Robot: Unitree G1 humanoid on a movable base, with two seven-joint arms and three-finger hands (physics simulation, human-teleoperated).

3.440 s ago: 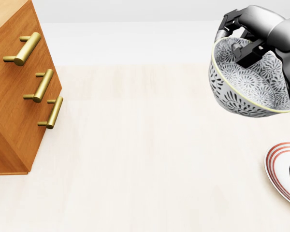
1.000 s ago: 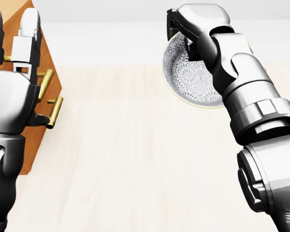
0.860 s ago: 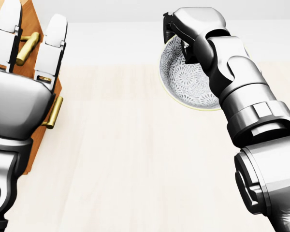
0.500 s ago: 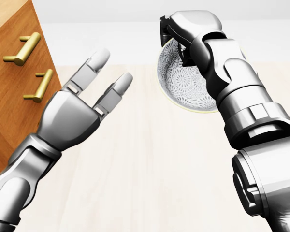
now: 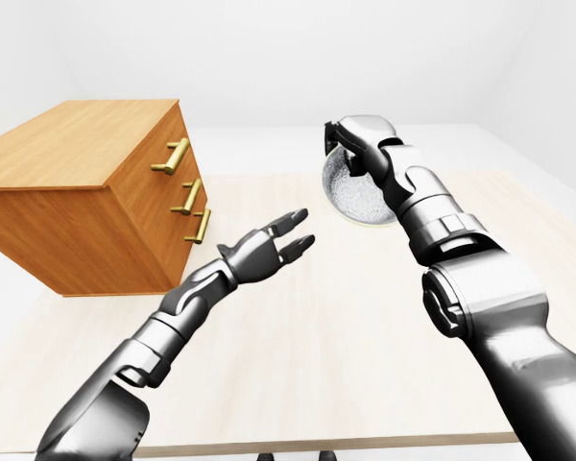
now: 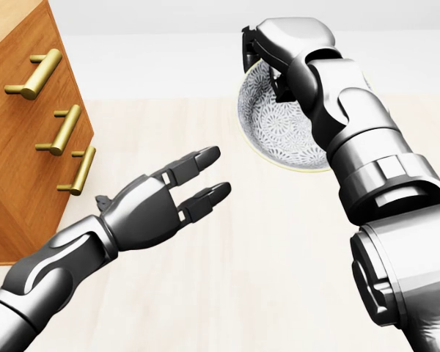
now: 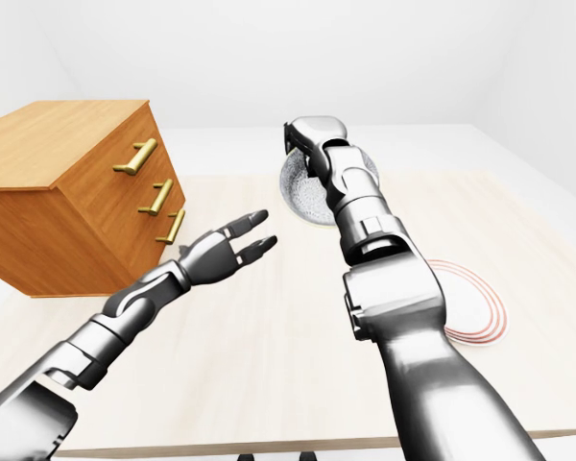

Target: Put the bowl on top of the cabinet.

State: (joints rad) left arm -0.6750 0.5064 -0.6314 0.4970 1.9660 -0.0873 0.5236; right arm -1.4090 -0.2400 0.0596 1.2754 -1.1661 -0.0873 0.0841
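A grey patterned bowl (image 6: 282, 128) hangs above the table, tipped so its inside faces me, with my right hand (image 6: 268, 55) shut on its upper rim. The wooden cabinet (image 5: 77, 182) with three brass handles stands at the left of the eye views; its flat top (image 5: 72, 144) is bare. My left hand (image 6: 198, 180) is open, fingers stretched toward the right, between the cabinet and the bowl and touching neither. The right forearm hides the bowl's right side.
A white plate with red rings (image 7: 470, 307) lies on the light wooden table (image 5: 317, 365) at the right of the right-eye view. The table's near edge runs along the bottom of the eye views. White walls stand behind.
My left hand has dropped from in front of the cabinet and swung right, palm turning sideways with fingers pointing toward the bowl. The bowl has drifted slightly left in my right hand.
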